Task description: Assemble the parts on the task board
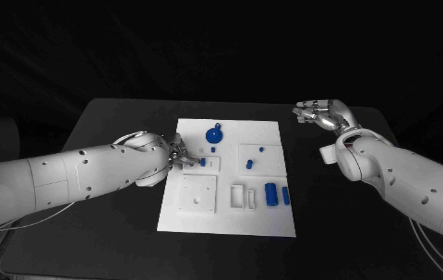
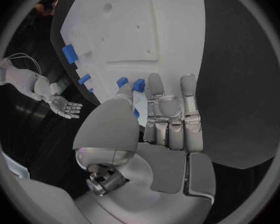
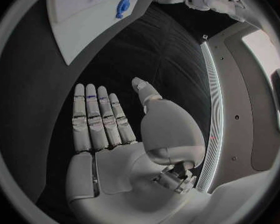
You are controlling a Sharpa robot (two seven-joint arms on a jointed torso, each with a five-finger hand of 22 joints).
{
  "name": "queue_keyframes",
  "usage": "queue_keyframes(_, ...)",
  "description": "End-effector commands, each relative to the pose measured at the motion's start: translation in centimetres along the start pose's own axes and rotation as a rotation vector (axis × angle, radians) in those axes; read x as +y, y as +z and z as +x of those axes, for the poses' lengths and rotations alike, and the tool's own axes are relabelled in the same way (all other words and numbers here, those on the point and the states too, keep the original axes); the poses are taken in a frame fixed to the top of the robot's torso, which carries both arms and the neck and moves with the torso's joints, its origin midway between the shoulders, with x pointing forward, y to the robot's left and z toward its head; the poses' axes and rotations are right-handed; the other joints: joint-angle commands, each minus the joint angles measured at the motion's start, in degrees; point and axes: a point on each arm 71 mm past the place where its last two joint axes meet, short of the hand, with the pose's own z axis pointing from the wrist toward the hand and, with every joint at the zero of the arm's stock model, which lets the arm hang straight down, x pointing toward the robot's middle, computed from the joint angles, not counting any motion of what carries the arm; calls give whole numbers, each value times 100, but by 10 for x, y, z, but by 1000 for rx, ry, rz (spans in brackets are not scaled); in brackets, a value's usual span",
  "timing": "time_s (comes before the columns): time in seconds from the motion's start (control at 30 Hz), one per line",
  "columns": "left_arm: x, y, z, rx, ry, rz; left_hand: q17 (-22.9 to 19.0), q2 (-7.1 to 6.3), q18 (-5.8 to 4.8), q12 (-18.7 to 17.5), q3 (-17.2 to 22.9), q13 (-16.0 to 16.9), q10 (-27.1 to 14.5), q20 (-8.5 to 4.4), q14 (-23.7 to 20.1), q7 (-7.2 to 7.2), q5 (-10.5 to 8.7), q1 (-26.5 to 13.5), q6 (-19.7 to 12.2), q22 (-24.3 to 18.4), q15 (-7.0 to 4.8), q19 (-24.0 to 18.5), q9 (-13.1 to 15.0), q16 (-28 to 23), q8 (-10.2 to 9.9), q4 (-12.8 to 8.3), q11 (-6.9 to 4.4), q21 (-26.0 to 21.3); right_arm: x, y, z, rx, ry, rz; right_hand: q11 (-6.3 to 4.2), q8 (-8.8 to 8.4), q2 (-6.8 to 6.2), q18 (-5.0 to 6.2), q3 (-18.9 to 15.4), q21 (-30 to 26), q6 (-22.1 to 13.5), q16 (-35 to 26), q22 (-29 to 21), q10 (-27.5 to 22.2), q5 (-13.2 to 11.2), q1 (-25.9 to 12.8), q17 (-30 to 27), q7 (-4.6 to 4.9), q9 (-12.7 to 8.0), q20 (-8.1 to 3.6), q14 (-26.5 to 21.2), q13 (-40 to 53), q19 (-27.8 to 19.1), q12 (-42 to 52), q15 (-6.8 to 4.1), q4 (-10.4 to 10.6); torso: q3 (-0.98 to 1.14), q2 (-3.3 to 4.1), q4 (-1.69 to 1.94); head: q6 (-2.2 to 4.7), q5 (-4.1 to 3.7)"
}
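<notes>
Closest to the camera, the white task board (image 1: 228, 219) runs lengthwise down the black table (image 1: 120, 116), with the left hand (image 1: 173, 155) over its left edge. That hand's fingers reach onto the board beside a small blue part (image 1: 202, 162); can't tell if they actually grip it. Way off past the board's other side, the right hand (image 1: 319, 113) hovers flat with fingers straight and thumb apart, holding nothing. Beyond the left fingertips lies a round blue part (image 1: 213, 134), with blue cylinders (image 1: 271, 194) toward the board's right.

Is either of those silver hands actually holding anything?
Right hand: nothing, fingers straight over bare table. Left hand reaches small blue parts at the task board's edge; a hold cannot be told.
</notes>
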Motion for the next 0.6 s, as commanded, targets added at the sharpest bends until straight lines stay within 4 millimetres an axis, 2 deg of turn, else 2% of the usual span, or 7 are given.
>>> queue_keyframes(0.03,-1,0,1,0,-12,7,-7,-43,-5,21,0,-8,-16,26,-14,33,-34,-15,5,99,37,26,-5,-35,-14,27,28,-34,1,0,2,12,-2,-13,18,-30,37,108,-3,-7,-34,-37,-7,-39,32,-10,-8,2,-5,-19,-49,-8,-38,-18,-1,28,3,0,-3,1,-2)
queue_keyframes(0.27,1,1,0,-3,-14,4,-10,-50,-5,22,-4,-9,-19,27,-16,35,-48,-17,4,99,38,27,-18,-36,-17,33,29,-36,0,0,2,13,-2,-11,18,-30,37,108,-3,-7,-34,-37,-7,-39,32,-10,-8,2,-5,-19,-49,-8,-38,-18,-1,28,3,0,1,-3,-6)
queue_keyframes(0.37,2,1,0,-2,-18,5,-18,-215,-2,23,24,-9,-32,33,-28,40,-71,-61,-8,98,46,20,-40,-43,-31,161,35,-45,-1,-1,2,13,-2,-9,18,-30,37,108,-3,-7,-34,-37,-7,-39,32,-10,-8,2,-5,-19,-49,-8,-38,-18,-1,28,2,-1,-1,3,-2)
queue_keyframes(0.4,2,0,0,-2,-20,5,-21,-284,-1,23,20,-9,-37,36,-34,50,-156,-121,-18,98,49,20,-63,-45,-55,197,41,-47,-1,-1,2,13,-2,-9,18,-30,37,108,-3,-7,-34,-37,-7,-39,32,-10,-8,2,-5,-19,-49,-8,-38,-18,-1,28,1,-2,-2,4,-2)
queue_keyframes(0.43,2,0,0,-2,-21,6,-22,-334,0,21,38,-11,-40,37,-35,57,-573,-218,-19,98,50,19,-84,-46,-73,206,45,-50,-1,-1,2,13,-2,-8,18,-30,37,108,-3,-7,-34,-37,-7,-39,32,-10,-8,2,-5,-19,-49,-8,-38,-18,-1,28,1,-2,-2,4,-2)
queue_keyframes(0.5,2,0,0,-1,-27,7,-27,-465,4,24,71,-10,-51,45,-40,61,-624,-385,-16,98,57,17,-125,-48,-97,229,51,-57,-1,-1,2,13,-2,-8,18,-30,37,108,-3,-7,-34,-37,-7,-39,32,-10,-8,2,-5,-19,-49,-8,-38,-18,-1,28,-1,-3,-2,7,-6)
queue_keyframes(0.6,3,-1,0,3,-34,9,-31,-522,7,24,54,-10,-65,48,-47,68,-667,-455,-32,97,62,12,-145,-52,-110,233,57,-64,-2,-1,2,13,-1,-7,18,-30,37,108,-3,-7,-34,-37,-7,-39,32,-10,-8,2,-5,-19,-49,-8,-38,-18,-1,28,-1,-1,0,7,-5)
